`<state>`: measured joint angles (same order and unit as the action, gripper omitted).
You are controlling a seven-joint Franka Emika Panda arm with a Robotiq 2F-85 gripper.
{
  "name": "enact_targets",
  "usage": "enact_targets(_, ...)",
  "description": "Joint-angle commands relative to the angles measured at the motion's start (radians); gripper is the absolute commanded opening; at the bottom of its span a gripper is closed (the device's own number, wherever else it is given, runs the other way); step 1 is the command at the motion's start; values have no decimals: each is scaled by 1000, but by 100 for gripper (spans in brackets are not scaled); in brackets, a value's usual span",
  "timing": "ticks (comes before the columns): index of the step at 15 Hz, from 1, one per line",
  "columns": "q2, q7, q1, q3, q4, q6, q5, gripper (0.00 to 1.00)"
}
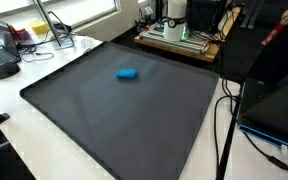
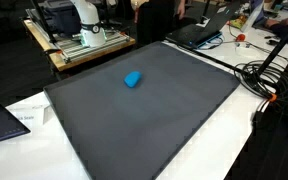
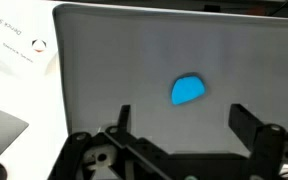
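A small blue object [image 1: 128, 74] lies on the dark grey mat [image 1: 114, 115] toward its far side; it shows in both exterior views [image 2: 132, 79]. In the wrist view the blue object [image 3: 188, 90] lies ahead of my gripper [image 3: 181, 122], between and beyond the two fingers. The fingers are spread wide apart and hold nothing. The gripper hovers above the mat [image 3: 114, 70], apart from the object. The arm's white base [image 2: 84, 18] stands behind the mat; the gripper itself does not show in the exterior views.
A wooden base board [image 1: 179, 42] with the robot mount stands at the mat's far edge. Cables [image 2: 269, 80] lie beside the mat. A laptop [image 2: 206, 28] and desk clutter [image 1: 29, 35] sit around it. White papers [image 3: 19, 50] lie beside the mat.
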<state>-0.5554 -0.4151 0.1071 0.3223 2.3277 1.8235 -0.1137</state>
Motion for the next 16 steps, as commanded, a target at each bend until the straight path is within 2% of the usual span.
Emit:
enact_targets(1,3,-6,14,-11,-2,-2,7,100)
enact_targets(8,3,-6,14,-11,-3,-2,7,100)
enact_targets(12,-16,3,-11,-64,14,9,-1,100)
enact_targets(16,-44,-19,-73,-129,23,8,29,100)
